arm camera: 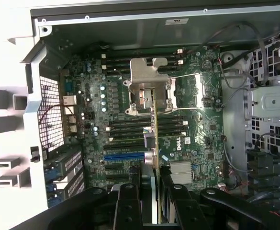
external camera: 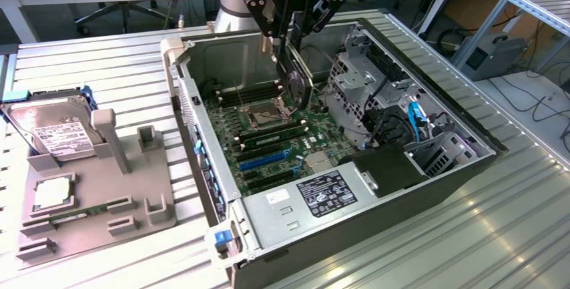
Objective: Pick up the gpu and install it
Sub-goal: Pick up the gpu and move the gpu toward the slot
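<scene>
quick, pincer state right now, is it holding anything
pincer: closed on the gpu, which hangs on edge over the motherboard inside the open case

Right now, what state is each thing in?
graphics card, held upright over the motherboard.
end effector, shut on the graphics card.
computer case, lying on its side, panel off.
hard drive, sitting in the gray holder outside the computer case.
</scene>
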Tool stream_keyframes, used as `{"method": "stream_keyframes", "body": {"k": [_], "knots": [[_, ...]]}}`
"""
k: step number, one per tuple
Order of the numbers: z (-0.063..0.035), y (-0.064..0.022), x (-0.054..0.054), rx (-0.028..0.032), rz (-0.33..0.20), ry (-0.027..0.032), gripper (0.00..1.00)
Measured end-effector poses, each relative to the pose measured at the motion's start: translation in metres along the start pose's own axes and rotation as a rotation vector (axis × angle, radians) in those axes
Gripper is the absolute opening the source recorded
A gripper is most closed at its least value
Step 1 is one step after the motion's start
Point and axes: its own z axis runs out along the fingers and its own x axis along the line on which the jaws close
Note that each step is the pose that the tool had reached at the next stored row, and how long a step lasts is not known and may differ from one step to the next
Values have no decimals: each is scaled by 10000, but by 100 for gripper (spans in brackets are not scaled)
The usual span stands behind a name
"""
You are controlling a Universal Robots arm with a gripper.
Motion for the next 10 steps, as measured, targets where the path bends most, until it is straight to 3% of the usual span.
{"method": "stream_keyframes", "body": {"k": [10], "knots": [[9,7,-92,30,-2,-2,27]]}}
